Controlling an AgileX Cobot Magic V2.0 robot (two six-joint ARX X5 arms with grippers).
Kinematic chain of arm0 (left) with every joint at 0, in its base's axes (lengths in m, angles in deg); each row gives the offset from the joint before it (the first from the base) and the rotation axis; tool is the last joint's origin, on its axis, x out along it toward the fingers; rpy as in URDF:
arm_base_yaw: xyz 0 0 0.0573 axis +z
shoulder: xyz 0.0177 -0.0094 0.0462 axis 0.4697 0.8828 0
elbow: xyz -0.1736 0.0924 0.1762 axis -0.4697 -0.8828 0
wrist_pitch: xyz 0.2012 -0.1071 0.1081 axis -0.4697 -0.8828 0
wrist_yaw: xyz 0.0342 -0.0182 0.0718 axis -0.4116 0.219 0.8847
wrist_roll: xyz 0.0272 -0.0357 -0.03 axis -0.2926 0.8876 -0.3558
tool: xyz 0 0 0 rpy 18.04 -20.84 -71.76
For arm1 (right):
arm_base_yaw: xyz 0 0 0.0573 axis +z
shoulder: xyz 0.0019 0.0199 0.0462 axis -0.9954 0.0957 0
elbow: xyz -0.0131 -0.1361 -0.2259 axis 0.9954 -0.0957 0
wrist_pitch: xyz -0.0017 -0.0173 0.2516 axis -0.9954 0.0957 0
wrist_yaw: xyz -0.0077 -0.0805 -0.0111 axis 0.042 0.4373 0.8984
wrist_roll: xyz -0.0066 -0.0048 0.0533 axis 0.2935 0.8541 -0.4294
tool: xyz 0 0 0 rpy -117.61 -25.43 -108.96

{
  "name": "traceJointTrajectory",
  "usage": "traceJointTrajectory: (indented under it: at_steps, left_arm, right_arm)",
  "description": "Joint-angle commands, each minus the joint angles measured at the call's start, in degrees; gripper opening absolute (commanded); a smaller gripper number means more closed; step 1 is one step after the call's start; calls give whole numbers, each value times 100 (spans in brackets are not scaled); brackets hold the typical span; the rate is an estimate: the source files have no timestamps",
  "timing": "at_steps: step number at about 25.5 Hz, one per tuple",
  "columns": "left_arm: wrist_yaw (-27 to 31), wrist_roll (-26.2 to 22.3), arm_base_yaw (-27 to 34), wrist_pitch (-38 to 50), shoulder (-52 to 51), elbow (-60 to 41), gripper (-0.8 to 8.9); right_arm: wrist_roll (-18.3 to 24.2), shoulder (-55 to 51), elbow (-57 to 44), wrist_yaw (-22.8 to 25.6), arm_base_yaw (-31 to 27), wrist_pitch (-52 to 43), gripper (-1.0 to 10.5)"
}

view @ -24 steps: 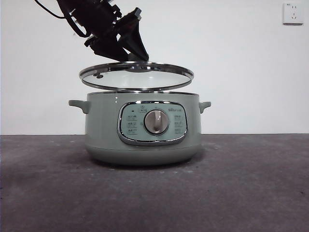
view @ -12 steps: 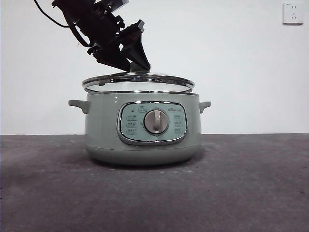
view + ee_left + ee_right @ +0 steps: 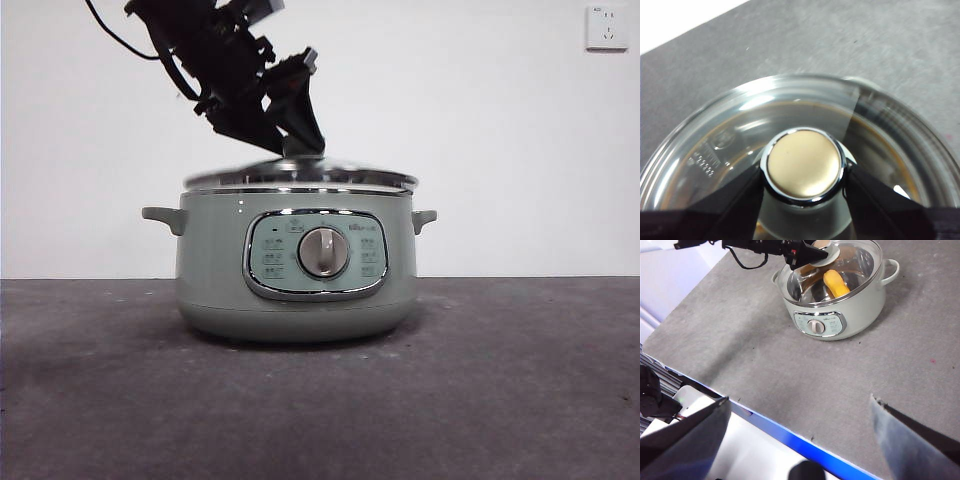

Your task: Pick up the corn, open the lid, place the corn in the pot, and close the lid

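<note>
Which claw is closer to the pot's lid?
The left claw: it is clamped on the lid's knob. The right claw hangs open far off, past the table's edge.

The corn point(image 3: 836, 283) lies in the pot point(image 3: 296, 262), with the lid point(image 3: 300, 174) on top.

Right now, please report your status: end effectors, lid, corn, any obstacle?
Left end effector shut on lid knob, lid on the pot. Right end effector open, waiting away. Corn inside. No obstacle seen.
</note>
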State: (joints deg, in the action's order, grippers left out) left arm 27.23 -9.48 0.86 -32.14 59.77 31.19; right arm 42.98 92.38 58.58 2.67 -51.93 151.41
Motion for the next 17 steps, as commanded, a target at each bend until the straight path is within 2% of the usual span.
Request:
traceJointTrajectory:
  at_steps: [1, 12, 13, 16, 17]
  left_arm:
    - [17, -55, -7, 70, 122, 48, -6]
    - [238, -52, -9, -258, 177, 48, 6]
    - [236, -50, 2, -260, 177, 50, 51]
    - [234, -26, 68, -289, 177, 52, 432]
    - [234, -26, 79, -317, 177, 55, 458]
  right_arm:
    - [2, -9, -33, -17, 9, 153, 468]
    - [26, -9, -33, -13, 9, 153, 468]
    - [26, -9, -33, -13, 9, 153, 469]
    - [24, -9, -33, -15, 9, 153, 469]
    - [24, -9, -33, -15, 9, 153, 469]
